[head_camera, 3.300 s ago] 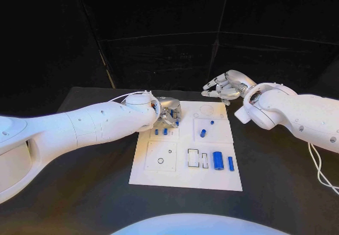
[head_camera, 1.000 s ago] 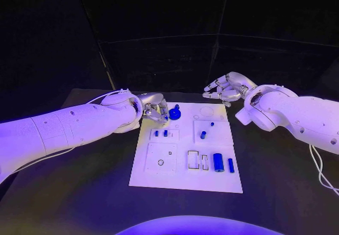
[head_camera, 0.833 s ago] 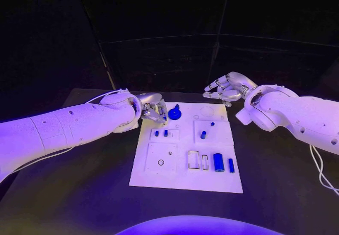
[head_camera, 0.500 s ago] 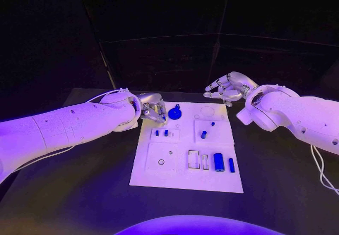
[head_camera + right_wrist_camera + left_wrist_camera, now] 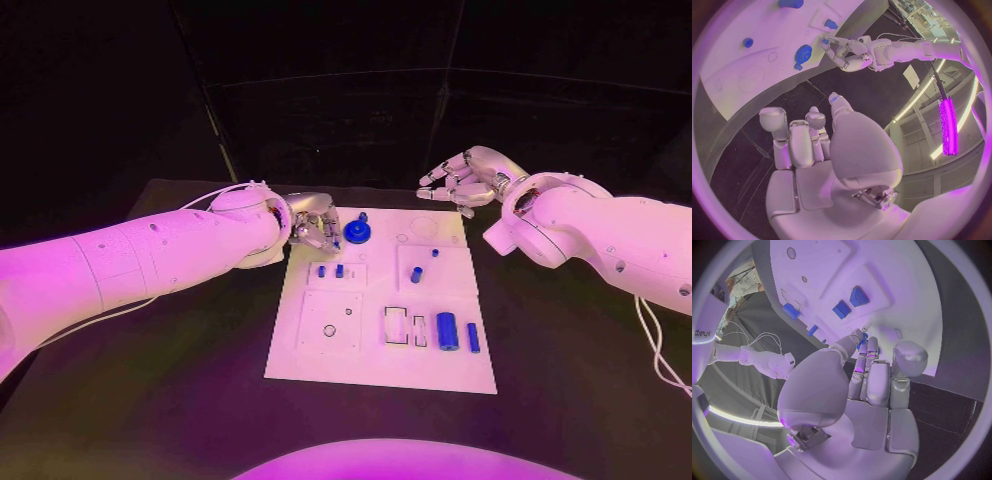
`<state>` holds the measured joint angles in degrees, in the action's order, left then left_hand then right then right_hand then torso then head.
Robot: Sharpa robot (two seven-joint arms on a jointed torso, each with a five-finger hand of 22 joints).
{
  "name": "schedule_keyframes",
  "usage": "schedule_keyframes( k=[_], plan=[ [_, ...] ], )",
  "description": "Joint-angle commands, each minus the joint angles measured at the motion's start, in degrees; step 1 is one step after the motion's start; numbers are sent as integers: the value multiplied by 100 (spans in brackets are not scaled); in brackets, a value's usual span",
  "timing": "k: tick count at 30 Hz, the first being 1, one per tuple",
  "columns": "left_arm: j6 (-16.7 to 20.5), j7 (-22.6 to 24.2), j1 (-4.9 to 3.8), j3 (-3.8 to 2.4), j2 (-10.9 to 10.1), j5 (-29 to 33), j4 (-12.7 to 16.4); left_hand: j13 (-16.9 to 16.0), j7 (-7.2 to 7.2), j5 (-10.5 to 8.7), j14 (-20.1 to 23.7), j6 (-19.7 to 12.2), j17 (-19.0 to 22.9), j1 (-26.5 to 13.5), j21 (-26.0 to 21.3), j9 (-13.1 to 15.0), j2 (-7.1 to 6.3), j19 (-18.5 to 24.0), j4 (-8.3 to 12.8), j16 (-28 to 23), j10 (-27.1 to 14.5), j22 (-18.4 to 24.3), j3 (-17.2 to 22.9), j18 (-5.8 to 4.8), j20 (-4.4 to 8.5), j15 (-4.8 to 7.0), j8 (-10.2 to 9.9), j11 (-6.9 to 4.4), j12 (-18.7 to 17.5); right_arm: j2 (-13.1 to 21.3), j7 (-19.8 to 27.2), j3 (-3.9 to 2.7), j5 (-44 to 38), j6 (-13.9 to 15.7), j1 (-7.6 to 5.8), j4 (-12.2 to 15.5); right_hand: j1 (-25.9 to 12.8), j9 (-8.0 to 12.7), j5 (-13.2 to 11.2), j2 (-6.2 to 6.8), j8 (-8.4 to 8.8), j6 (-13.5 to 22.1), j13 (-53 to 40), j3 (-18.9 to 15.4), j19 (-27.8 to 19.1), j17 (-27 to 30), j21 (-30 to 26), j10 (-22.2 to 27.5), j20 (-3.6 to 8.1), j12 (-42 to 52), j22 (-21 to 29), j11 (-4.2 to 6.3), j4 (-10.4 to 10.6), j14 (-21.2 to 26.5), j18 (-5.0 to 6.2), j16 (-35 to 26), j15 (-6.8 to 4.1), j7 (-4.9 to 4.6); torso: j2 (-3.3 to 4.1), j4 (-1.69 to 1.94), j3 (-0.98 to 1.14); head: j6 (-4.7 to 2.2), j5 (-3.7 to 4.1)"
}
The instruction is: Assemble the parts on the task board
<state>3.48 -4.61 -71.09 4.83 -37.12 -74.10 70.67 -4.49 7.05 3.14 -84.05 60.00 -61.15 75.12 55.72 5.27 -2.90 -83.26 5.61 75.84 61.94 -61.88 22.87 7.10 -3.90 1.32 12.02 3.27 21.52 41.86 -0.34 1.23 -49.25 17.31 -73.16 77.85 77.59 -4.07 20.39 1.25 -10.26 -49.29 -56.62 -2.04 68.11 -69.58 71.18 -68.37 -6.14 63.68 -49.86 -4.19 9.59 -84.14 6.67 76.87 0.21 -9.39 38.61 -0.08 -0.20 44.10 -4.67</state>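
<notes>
The white task board [image 5: 372, 360] lies in the middle of the black table. A round blue part [image 5: 356, 234] with a small knob on top stands at the board's far end. My left hand [image 5: 313, 231] is just to its left at the board's edge, fingers pointing at it; a small blue part shows between its thumb and fingertips in the left wrist view [image 5: 870, 380]. My right hand [image 5: 463, 180] hovers past the board's far right corner, fingers spread and holding nothing. The right wrist view shows the round part [image 5: 804, 51] apart from the left hand [image 5: 847, 54].
Two short blue parts [image 5: 329, 270] stand in a recess left of centre. Two blue pegs [image 5: 415, 274] stand further right. A blue cylinder [image 5: 446, 331] and a thin blue bar [image 5: 472, 337] lie near the right edge. Bare black table surrounds the board.
Compared with 3.3 s ago, my left hand has drawn back left, its fingers still over the board, and the round blue part now stands uncovered at the far end. In the last second nothing moved.
</notes>
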Motion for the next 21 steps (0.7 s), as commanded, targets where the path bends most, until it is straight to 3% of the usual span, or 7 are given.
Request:
schedule_keyframes(
  k=[1,21],
  plan=[
    [-157,-54,-2,0,14,15,1,7,-8,-38,-93,36,5,-9,22,-9,-25,-22,-14,13,39,-5,4,-39,7,33,-29,-2,-34,5,48,-4,16,-26,-10,6,-6,6,29,-45,-14,49,-6,-30,-28,-6,-19,-18,13,9,-2,-9,15,-156,105,-20,-42,-4,1,1,-2,4,1],
    [-319,-134,2,1,27,15,-24,9,-12,-38,-88,45,29,-9,11,-9,-22,-19,-14,2,48,2,9,-37,7,34,-31,-4,-40,3,49,-4,16,-29,-10,1,-6,6,29,-45,-14,49,-6,-30,-28,-6,-19,-18,13,9,-2,-9,15,-156,105,-20,-42,-4,0,2,-4,18,-8]
  ],
)
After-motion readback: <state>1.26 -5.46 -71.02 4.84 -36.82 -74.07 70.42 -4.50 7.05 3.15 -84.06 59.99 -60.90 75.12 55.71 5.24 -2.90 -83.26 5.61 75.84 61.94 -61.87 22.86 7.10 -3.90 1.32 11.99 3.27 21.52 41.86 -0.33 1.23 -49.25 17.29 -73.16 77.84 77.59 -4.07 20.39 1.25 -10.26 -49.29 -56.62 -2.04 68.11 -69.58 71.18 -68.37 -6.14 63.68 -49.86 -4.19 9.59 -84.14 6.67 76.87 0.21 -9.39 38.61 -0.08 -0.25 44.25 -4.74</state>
